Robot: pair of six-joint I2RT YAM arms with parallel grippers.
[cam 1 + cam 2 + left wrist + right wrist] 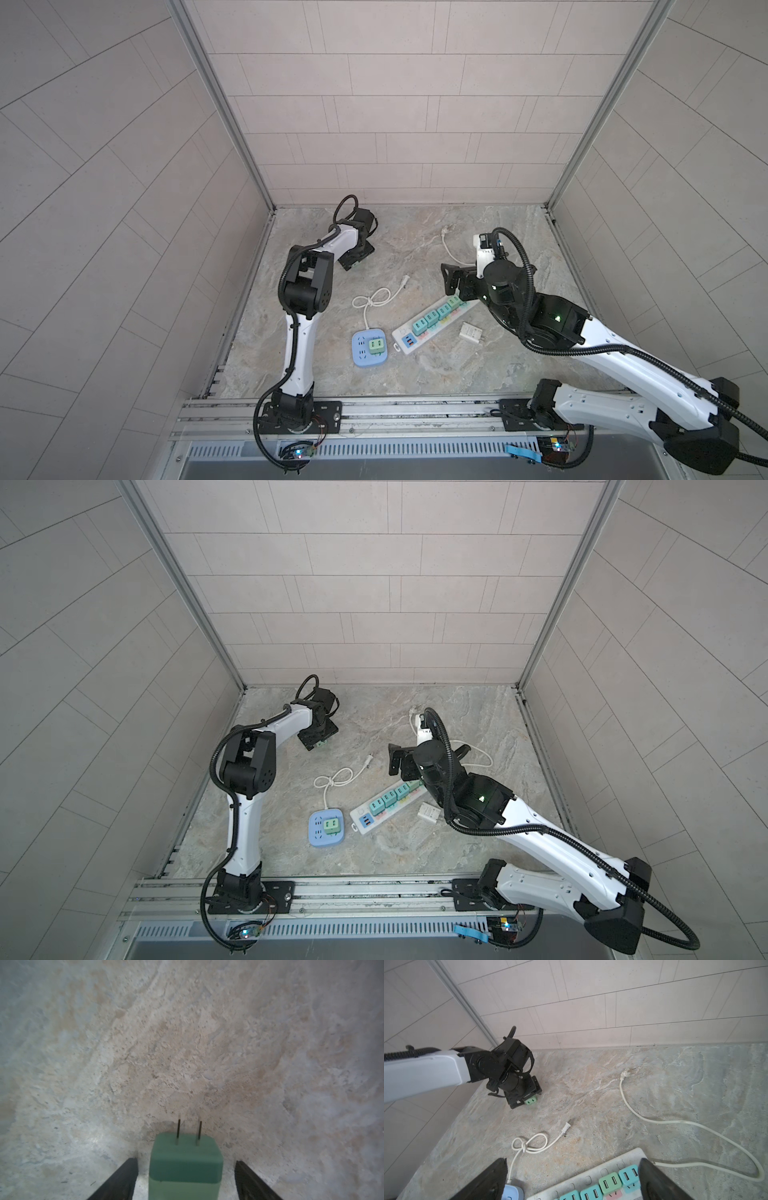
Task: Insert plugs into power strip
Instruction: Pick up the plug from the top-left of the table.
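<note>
Tabletop [415, 374]: marbled stone.
Long white power strip [440, 328]: centre-right, plugs [432, 322] seated in a row.
Right end effector [573, 1162]: fingers wide apart, empty, above the strip.
Left end effector [186, 1161]: fingers apart, gaps either side of green plug [185, 1167].
Green plug: at the tabletop's far-left.

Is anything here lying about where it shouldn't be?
A white charger lies loose on the table beside the long strip, unplugged. A green plug sits far from it, between the left gripper's open jaws.
</note>
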